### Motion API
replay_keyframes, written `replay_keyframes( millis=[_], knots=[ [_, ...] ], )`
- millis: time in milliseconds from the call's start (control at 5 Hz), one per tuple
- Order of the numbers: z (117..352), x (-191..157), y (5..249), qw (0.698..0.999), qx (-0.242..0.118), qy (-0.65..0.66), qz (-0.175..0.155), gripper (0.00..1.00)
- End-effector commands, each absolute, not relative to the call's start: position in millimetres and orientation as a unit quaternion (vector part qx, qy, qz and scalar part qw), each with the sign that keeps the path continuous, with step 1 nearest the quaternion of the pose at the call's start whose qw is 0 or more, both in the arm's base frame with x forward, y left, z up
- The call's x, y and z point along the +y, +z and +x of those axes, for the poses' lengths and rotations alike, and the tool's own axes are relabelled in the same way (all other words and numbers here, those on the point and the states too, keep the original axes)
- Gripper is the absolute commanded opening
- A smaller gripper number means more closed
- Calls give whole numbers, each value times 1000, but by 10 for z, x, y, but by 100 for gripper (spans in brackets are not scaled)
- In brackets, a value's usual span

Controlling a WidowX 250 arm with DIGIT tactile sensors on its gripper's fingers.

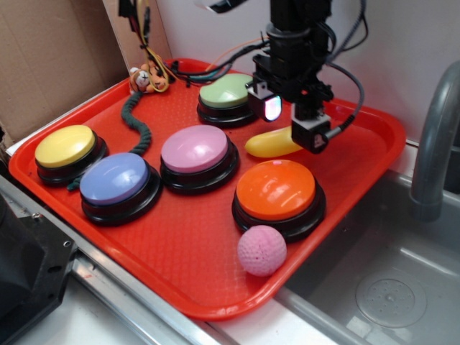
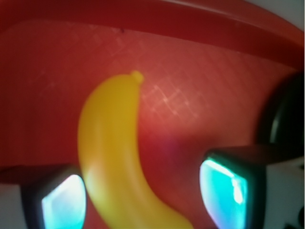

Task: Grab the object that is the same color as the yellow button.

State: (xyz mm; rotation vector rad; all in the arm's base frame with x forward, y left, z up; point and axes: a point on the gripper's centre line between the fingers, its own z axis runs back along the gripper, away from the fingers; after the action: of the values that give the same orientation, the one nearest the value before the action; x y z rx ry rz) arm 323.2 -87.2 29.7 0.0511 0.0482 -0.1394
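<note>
I'm holding the gripper (image 2: pixel 143 193) wide open, gripping nothing | banana (image 2: pixel 112 157) is lying between the jaws on the tray (image 2: pixel 214 62), beside the orange button (image 1: pixel 276 190) | I'm judging it light, stiff, slippery; pinching mid-body.

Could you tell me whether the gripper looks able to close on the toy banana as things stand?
Probably yes: the gripper is open, its fingers straddle the toy banana, and nothing lies between them.
</note>
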Motion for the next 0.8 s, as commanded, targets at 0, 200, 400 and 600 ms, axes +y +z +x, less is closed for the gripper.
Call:
replay_keyframes(
  millis=[0, 200, 400, 600],
  knots=[
    [3354, -959, 309, 997, 4, -78, 20, 100],
    [3328, -929, 329, 998, -5, -67, 4, 9],
    [3301, -898, 406, 998, -11, -57, 11, 0],
    [3280, -786, 615, 998, -26, -49, 33, 0]
  ],
)
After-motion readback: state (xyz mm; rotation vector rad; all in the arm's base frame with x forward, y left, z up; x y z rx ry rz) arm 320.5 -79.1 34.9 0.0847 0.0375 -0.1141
